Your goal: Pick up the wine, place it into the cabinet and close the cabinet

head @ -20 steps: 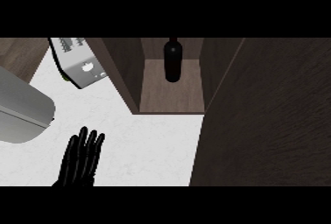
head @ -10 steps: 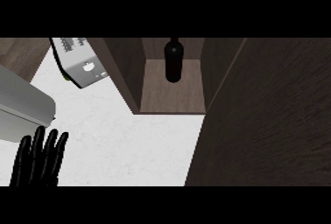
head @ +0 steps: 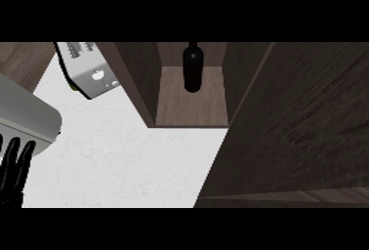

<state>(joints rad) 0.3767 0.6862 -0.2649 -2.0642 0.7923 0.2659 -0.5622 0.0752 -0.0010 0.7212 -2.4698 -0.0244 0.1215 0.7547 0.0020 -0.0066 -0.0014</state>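
The wine bottle point(head: 192, 68) stands upright inside the open cabinet point(head: 191, 110) at upper centre; the left hand point(head: 14, 171), fingers straight, sits at lower left, well apart. The door point(head: 296, 122) on the right awaits closing.

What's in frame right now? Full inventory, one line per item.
Dark glass wine bottle: 1, black, upright inside the open cabinet, toward its back.
Dark brown wooden cabinet: 1, open compartment at top centre, with a lighter brown floor.
Dark wooden cabinet door: 1, dark brown, fills the right side of the view, standing open.
White speckled countertop: 1, white, centre and lower left.
Grey box-shaped appliance: 1, light grey with small holes, upper left, tilted.
Rounded grey appliance: 1, grey, left edge.
Left hand: 1, black, fingers straight, lower left edge.
Right hand: not in view.
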